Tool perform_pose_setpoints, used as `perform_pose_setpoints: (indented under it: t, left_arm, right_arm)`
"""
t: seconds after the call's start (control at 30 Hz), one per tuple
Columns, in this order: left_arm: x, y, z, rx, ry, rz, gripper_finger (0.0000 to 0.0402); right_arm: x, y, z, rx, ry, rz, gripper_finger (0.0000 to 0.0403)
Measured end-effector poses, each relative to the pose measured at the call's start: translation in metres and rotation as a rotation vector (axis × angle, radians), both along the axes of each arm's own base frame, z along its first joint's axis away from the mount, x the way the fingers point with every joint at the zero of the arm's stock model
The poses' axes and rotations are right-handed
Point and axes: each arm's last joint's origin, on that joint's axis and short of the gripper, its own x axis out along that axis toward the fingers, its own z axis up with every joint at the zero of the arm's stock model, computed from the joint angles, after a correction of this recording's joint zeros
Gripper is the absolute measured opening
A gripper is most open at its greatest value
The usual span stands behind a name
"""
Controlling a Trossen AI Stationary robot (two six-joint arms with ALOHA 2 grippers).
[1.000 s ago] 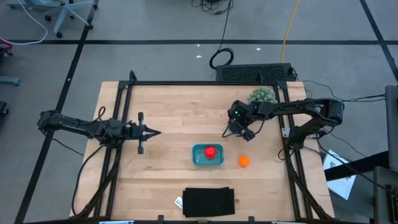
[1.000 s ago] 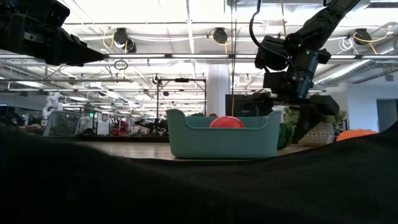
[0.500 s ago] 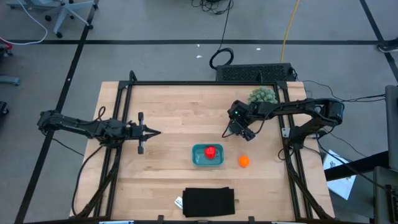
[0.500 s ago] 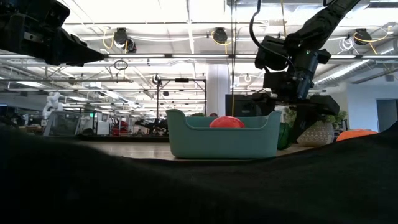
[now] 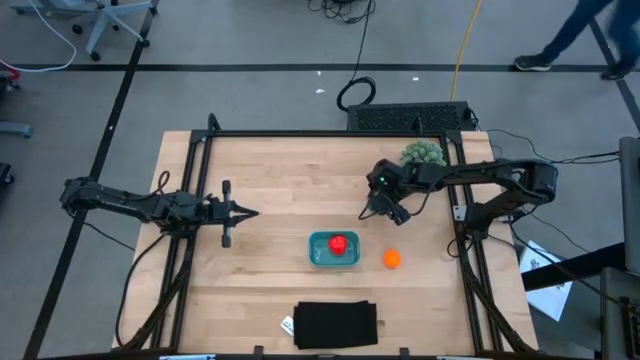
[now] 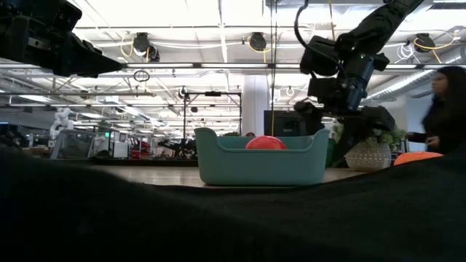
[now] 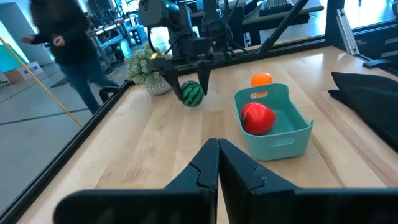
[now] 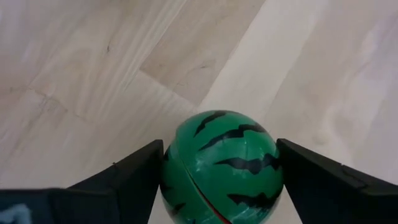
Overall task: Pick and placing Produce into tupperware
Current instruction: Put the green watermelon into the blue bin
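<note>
The teal tupperware [image 5: 316,251] stands mid-table with the red piece [image 5: 340,243] inside it. The orange ball [image 5: 392,258] lies on the wood to its right. The dark green striped ball [image 8: 221,165] sits farther back, between the fingers of my right gripper [image 5: 386,212], which is shut on it; in the left wrist view this ball [image 7: 192,93] is at the tabletop. My left gripper [image 5: 252,212] hovers shut over the table's left half, holding nothing. My right gripper pinches the striped ball between its two fingers, one finger [image 8: 134,177] on each of two opposite sides [image 8: 171,168]. The fingers slant down at it from the far right. Whether the ball is lifted off the wood, I cannot tell.
A pale green spiky ball in a small basket [image 5: 423,153] stands at the far right, just behind my right arm. A flat black rectangle [image 5: 336,324] lies at the near edge. A person [image 6: 444,109] walks in the room beyond the table.
My right gripper has drawn its fingers in onto the striped ball while staying in place. A person has walked into view in the room behind the table.
</note>
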Motion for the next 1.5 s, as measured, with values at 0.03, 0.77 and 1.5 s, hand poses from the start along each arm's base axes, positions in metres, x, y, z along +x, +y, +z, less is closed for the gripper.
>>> perform_pose_setpoints:
  t: [0.03, 0.77, 1.5]
  left_arm:
    - [0.0, 0.0, 0.0, 0.0, 0.0, 0.0, 0.0015]
    - [0.0, 0.0, 0.0, -0.005, -0.004, 0.001, 0.0015]
    - [0.0, 0.0, 0.001, -0.005, -0.01, 0.001, 0.0015]
  right_arm:
    - [0.0, 0.0, 0.002, -0.003, -0.009, -0.001, 0.0289]
    - [0.001, 0.004, 0.094, 0.025, -0.264, -0.132, 0.0289]
    - [-0.03, 0.027, 0.157, 0.282, -0.426, -0.407, 0.0289]
